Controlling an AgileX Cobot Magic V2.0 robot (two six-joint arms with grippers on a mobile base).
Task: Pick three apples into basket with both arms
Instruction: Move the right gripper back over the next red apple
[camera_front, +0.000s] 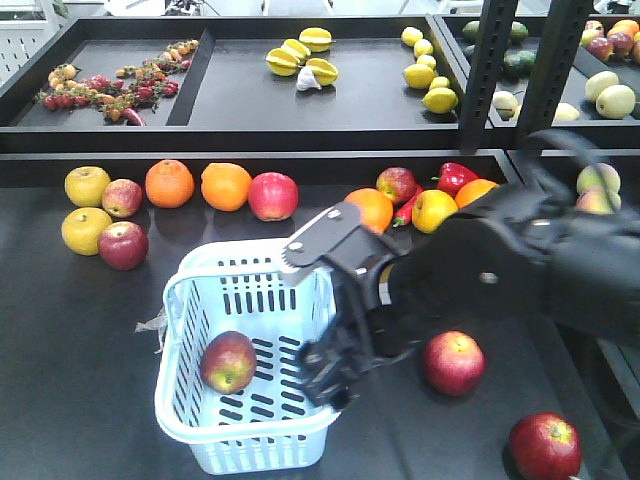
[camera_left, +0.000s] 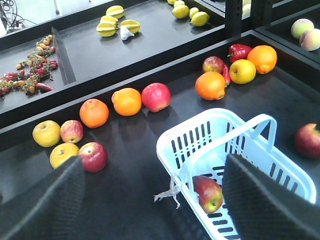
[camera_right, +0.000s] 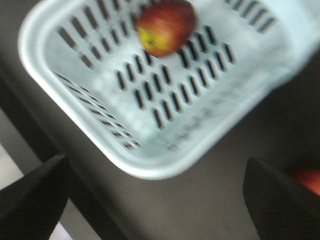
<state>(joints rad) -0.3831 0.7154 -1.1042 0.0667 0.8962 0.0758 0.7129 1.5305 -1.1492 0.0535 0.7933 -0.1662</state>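
arm (camera_front: 530, 255): bulky matte black shell, small silver screw | gripper (camera_front: 335, 375): black, toothed edge | fingers (camera_left: 47, 200): dark ribbed pads

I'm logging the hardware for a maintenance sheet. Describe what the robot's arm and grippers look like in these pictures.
In the front view one arm shows: a bulky black shell with a small silver bolt, a black cable looping above it, and a black gripper with a grey-edged serrated plate. Both wrist views show only dark fingers with a fine ribbed, mesh-like texture, wedge-shaped at the picture corners.
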